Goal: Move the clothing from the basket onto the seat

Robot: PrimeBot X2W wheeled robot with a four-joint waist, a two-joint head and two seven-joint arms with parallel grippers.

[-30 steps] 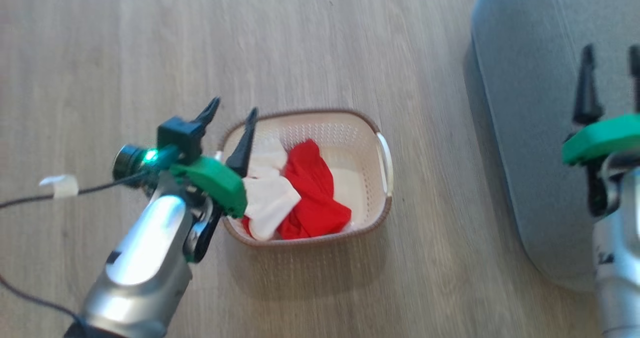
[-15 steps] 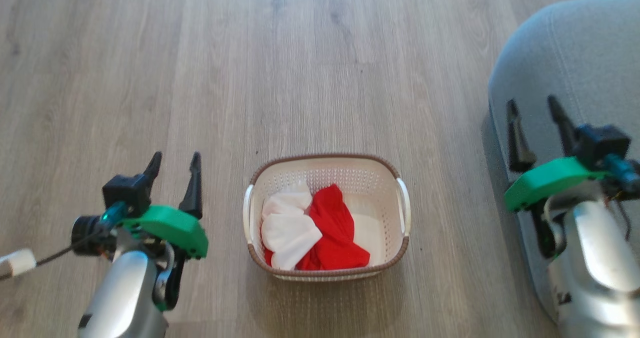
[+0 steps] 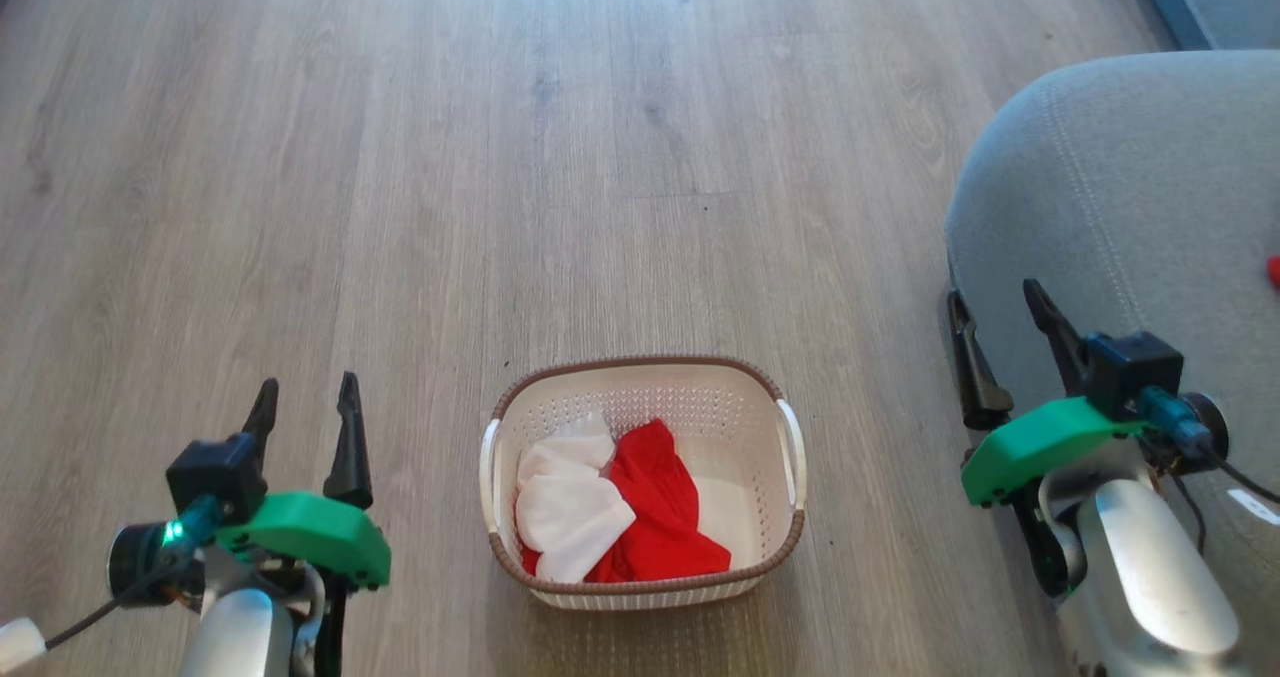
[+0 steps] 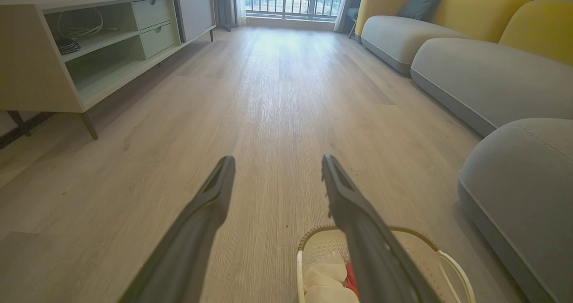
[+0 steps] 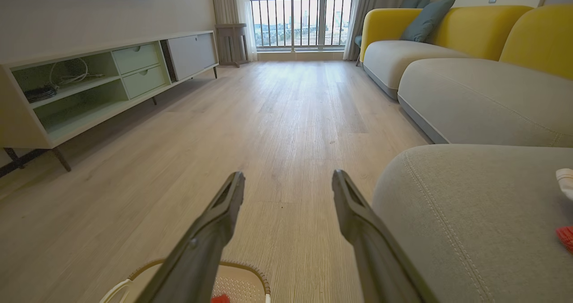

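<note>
Basket (image 3: 640,364) on the floor (image 3: 500,157), left gripper (image 3: 308,385) and right gripper (image 3: 992,294) both spread wide.
From the head: red and white clothing (image 3: 655,517) lies heaped in the basket, between the grippers; the seat (image 3: 1150,207) stands off right, the right gripper at its edge. Left wrist: fingers part over open boards, basket under the right finger, a low cabinet (image 4: 89,48) left, a sofa (image 4: 403,39) right. Right wrist: basket rim low left, seat right, a red scrap (image 5: 565,238) on it.
</note>
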